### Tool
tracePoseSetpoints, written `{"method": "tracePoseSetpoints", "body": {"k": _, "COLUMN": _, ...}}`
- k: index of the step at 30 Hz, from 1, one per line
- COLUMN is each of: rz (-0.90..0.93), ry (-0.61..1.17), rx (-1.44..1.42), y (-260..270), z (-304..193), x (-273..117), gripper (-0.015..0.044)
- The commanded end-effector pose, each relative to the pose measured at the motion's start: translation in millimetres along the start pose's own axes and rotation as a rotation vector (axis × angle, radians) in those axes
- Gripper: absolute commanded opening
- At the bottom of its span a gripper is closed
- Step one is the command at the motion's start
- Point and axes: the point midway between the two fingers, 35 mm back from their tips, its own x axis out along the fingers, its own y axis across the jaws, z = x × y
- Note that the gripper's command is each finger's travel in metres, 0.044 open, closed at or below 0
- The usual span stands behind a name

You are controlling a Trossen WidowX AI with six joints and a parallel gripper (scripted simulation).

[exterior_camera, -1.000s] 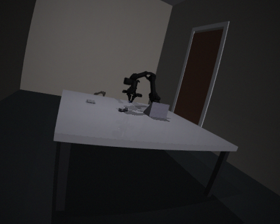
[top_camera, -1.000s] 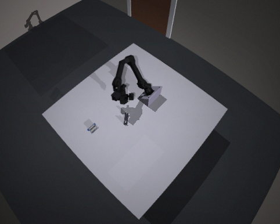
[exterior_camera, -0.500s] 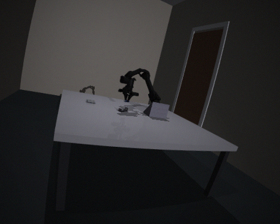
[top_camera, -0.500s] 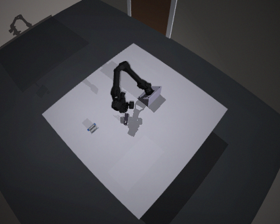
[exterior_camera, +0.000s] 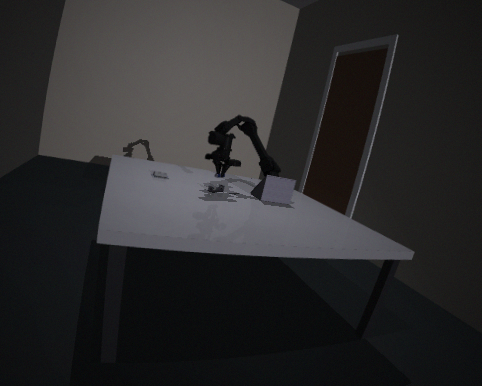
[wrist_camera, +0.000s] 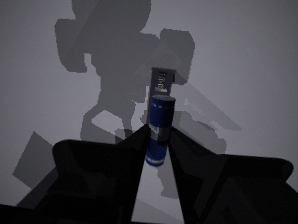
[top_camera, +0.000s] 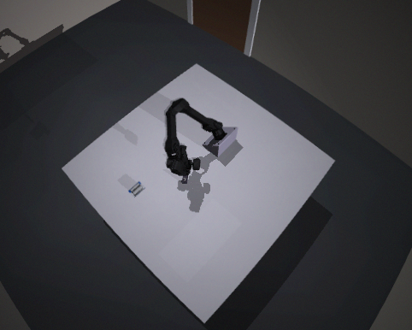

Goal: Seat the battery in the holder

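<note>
A blue battery [wrist_camera: 161, 116] with a pale middle band is pinched between the fingertips of my gripper [wrist_camera: 158, 129] [exterior_camera: 219, 172], which is shut on it. In the wrist view the battery's long axis runs up the picture, with a silvery end face at the top. The dark narrow holder [wrist_camera: 155, 75] [top_camera: 184, 180] [exterior_camera: 216, 188] lies on the table beyond the battery, its coiled spring showing at the far end. The battery and fingers hide the holder's near part and lip. In the exterior view the battery hangs above the table, apart from the holder.
A small pack with blue ends [top_camera: 137, 189] [exterior_camera: 160, 174] lies on the white table [top_camera: 260, 188] [exterior_camera: 184, 215], left of the holder. A pale open box [top_camera: 229, 141] [exterior_camera: 278, 189] stands around the arm's base. The arm's shadow falls across the holder area.
</note>
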Motion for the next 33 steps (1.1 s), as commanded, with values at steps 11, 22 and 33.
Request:
{"method": "tracePoseSetpoints", "body": {"k": 11, "rz": 0.004, "ry": 0.208, "rx": 0.017, "y": -1.7, "z": -2.3, "x": 31.2, "gripper": 0.0062}}
{"method": "tracePoseSetpoints", "body": {"k": 22, "rz": 0.010, "ry": 0.275, "rx": 0.013, "y": -2.4, "z": -2.3, "x": 39.1, "gripper": 0.0062}}
{"method": "tracePoseSetpoints", "body": {"k": 33, "rz": 0.012, "ry": 0.347, "rx": -0.004, "y": -2.6, "z": 0.6, "x": 43.9, "gripper": 0.0062}}
